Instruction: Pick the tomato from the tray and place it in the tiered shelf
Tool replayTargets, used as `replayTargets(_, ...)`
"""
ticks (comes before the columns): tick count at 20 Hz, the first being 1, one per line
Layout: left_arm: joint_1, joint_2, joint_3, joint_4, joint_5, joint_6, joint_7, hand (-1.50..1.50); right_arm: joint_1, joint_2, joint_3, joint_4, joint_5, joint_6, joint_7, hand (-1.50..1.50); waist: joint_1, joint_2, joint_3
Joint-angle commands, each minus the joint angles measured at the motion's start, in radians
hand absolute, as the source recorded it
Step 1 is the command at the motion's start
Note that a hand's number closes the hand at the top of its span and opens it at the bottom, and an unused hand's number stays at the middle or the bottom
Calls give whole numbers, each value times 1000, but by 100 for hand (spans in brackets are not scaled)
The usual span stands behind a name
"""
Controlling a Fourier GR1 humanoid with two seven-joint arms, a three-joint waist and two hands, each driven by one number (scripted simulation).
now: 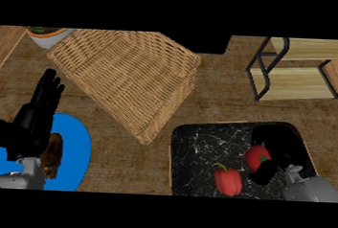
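The red tomato [255, 157] lies on the black marbled tray [198, 151] at the lower right. My right hand [282, 148] comes in from the right edge and curls round it, fingers above and thumb [262, 172] below, hiding its right side. The tiered shelf [301, 73], with wooden boards in a black frame, stands at the upper right, beyond the tray. My left hand [36, 115] rests open at the left edge with its fingers up, holding nothing.
A red bell pepper [228, 181] lies on the tray left of the tomato. A big wicker basket [131, 76] fills the middle. A blue plate [71, 150] with a brown item [53, 154] sits lower left, and a potted plant [46, 34] upper left.
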Motion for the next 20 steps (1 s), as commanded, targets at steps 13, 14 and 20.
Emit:
replayTargets(13,7,10,44,-18,-1,-19,16,0,106,-90,-221,-114,-196,51,-269,150,-9,11,16)
replayTargets(14,83,-12,19,-43,-10,-24,-47,0,103,-131,-279,-112,-255,72,-320,150,-7,10,15)
replayTargets(20,33,-13,30,3,-19,-4,-20,0,53,-49,-469,-355,-492,105,-172,150,-34,4,14)
